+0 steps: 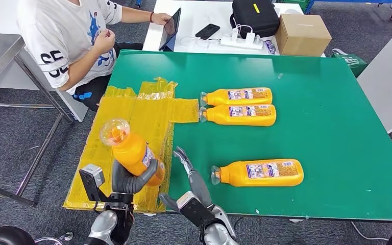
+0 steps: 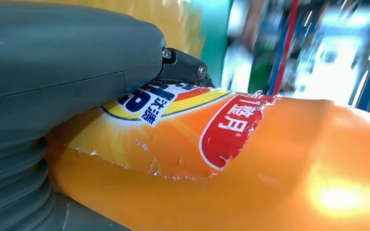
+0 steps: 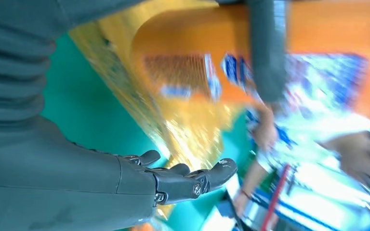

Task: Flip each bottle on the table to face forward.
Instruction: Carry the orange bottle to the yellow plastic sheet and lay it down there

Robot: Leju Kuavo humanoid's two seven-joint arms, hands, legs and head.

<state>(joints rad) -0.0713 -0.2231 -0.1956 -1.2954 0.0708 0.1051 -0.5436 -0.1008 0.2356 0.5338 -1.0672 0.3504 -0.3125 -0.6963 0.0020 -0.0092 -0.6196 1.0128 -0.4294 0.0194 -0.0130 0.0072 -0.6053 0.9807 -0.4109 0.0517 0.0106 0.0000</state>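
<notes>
My left hand point(image 1: 132, 178) grips an orange bottle point(image 1: 132, 150) lifted above the yellow sheet point(image 1: 148, 115) at the green worktop's point(image 1: 326, 132) near left edge, cap tilted up toward me. My right hand point(image 1: 191, 178) hangs just beside it, fingers spread, holding nothing. Three more bottles lie flat: one point(image 1: 259, 172) near my right hand, two point(image 1: 240, 105) side by side farther back, open green around them. The held bottle's torn label shows Chinese characters I can't make out.

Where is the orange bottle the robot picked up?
In the head view, the held bottle is up in the robot's left hand, above the yellow sheet at the table's left side, its cap end tilted toward the camera, beside the open right hand.
</notes>
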